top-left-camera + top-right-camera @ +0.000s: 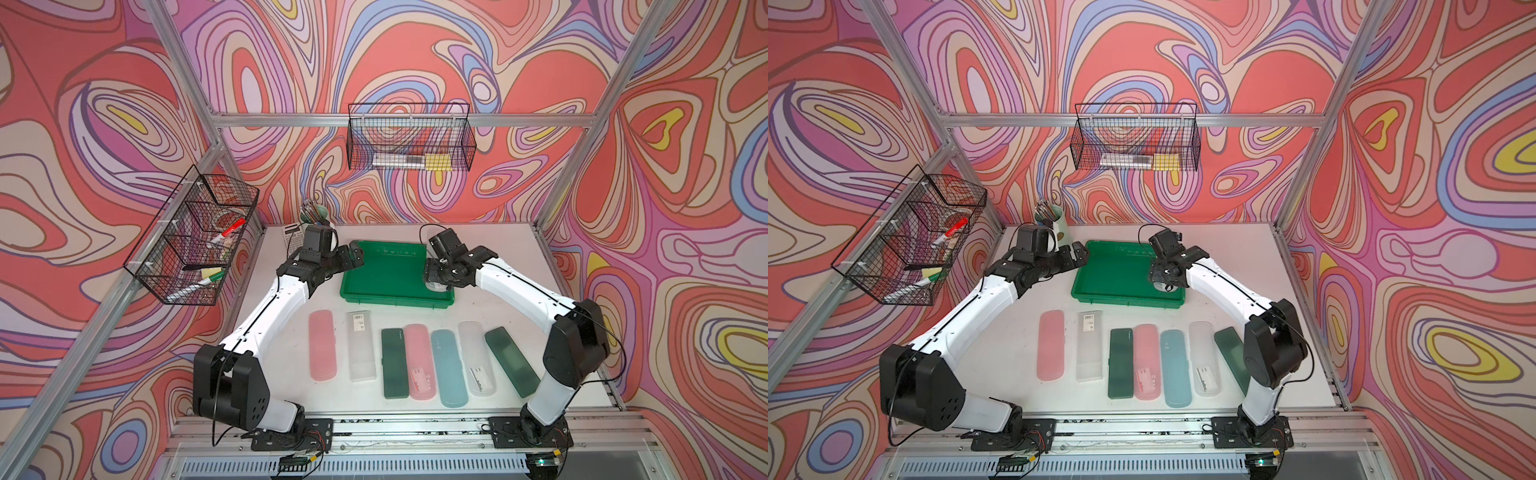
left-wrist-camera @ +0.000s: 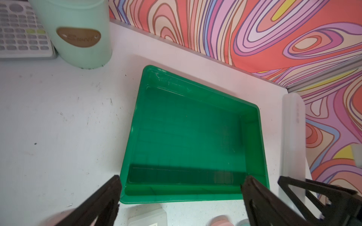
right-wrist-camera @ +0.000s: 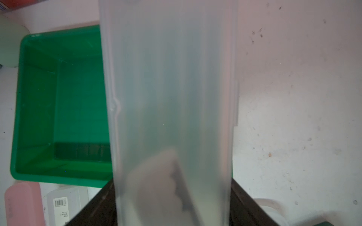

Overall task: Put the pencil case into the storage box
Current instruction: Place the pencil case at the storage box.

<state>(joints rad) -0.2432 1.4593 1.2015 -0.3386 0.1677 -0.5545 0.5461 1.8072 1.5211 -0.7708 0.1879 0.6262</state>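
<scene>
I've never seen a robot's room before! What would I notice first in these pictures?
First, the swirly red, pink and purple walls all around. Next, the bright green storage box at the back of the white table, where the right hand grips a frosted clear pencil case at the box's right edge. In front lies a row of seven pencil cases in pink, green, teal and clear.

Frosted pencil case (image 3: 170, 88) upright over green storage box (image 3: 58, 101), rt side.
</scene>
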